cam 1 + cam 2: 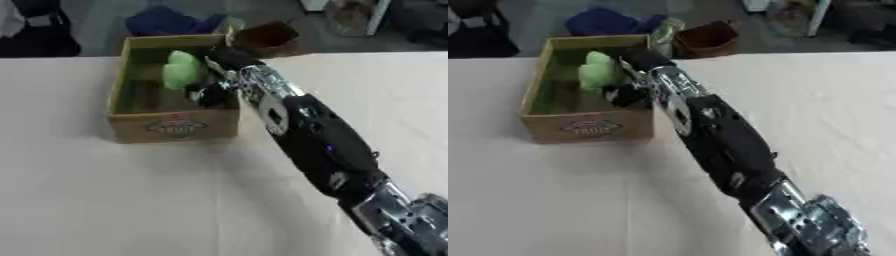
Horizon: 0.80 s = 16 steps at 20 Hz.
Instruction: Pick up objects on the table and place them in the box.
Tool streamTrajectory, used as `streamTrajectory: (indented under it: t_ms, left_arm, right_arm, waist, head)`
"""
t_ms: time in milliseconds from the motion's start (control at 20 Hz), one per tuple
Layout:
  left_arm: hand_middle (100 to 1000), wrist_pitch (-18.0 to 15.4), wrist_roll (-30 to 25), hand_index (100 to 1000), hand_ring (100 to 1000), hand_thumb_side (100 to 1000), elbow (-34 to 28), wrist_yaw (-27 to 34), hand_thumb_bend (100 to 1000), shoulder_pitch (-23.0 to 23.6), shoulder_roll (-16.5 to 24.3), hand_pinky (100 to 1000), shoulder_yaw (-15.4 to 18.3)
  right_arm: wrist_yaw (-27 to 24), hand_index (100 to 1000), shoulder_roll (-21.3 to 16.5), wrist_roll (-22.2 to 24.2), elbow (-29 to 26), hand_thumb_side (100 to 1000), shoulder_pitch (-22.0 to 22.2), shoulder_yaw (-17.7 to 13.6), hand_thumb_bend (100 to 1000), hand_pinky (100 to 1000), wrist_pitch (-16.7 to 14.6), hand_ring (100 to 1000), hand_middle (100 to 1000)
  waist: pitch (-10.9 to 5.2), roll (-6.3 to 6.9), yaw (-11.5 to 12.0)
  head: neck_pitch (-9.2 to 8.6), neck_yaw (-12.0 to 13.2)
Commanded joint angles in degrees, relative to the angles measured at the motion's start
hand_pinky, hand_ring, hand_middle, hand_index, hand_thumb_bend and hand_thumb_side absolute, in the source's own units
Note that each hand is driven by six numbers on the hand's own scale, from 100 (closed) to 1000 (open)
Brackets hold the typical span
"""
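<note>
Right hand (213, 85) reaches over right wall of open cardboard box (131, 82) on tabletop (105, 200), fingers curled round light-green soft object (181, 70), low inside, likely for release.

Soft even light is washing the pale cream tabletop (105, 200); whole frame is looking blurry. Glare is showing on the silver arm joints (807, 220). Faint shadow is falling beside the open cardboard box (175, 127).

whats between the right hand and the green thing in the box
Nothing visible. In the left eye view the right hand reaches over the box wall and sits right against the green thing, with no gap showing.
</note>
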Motion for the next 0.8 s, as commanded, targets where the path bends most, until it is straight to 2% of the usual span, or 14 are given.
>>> streamTrajectory:
  t_ms: [50, 450, 650, 700, 750, 800]
  left_arm:
    - [845, -0.1, -0.1, 883, 854, 1000, -1.0, 0.1, 100, -0.4, 0.8, 675, 0.4]
    - [845, -0.1, -0.2, 883, 855, 1000, -1.0, 0.1, 100, -0.1, 0.7, 676, 0.3]
    - [845, 0.0, -0.1, 883, 856, 1000, -1.0, 0.1, 100, 0.3, 0.6, 676, 0.5]
    - [845, 0.0, 0.0, 883, 856, 1000, -1.0, 0.1, 100, 0.4, 0.6, 676, 0.5]
    - [845, 0.0, 0.0, 883, 856, 1000, -1.0, 0.0, 100, 0.5, 0.6, 676, 0.6]
    - [845, -0.1, 0.1, 883, 856, 1000, -1.0, -0.1, 100, 0.6, 0.6, 676, 0.7]
  right_arm:
    - [0.7, 1000, -1.4, 0.6, -2.2, 589, -1.8, -0.9, 418, 676, 0.2, 806, 708]
    - [-0.6, 1000, -2.5, -0.9, -5.6, 603, -1.9, -1.2, 411, 667, 1.5, 798, 704]
    - [-4.3, 997, -4.4, -2.7, -10.7, 649, -1.7, -1.4, 323, 641, 2.4, 777, 684]
    - [-5.9, 989, -5.5, -3.3, -13.2, 658, -1.5, -1.2, 272, 633, 2.9, 771, 680]
    - [-7.7, 989, -6.7, -4.0, -16.0, 658, -1.1, -1.0, 272, 633, 3.6, 771, 680]
    - [-9.7, 969, -8.2, -4.8, -19.3, 670, -0.6, -0.8, 207, 621, 4.2, 760, 675]
  waist:
    - [-1.46, 0.34, -0.1]
    - [-1.88, 0.61, -0.5]
    - [-2.20, 0.78, -1.0]
    - [-2.27, 0.79, -1.2]
    - [-2.31, 0.80, -1.4]
    - [-2.37, 0.81, -1.6]
  head:
    - [1.32, 0.2]
    - [3.47, 0.4]
    - [4.45, 0.9]
    - [4.77, 1.2]
    - [5.06, 1.5]
    - [5.37, 2.0]
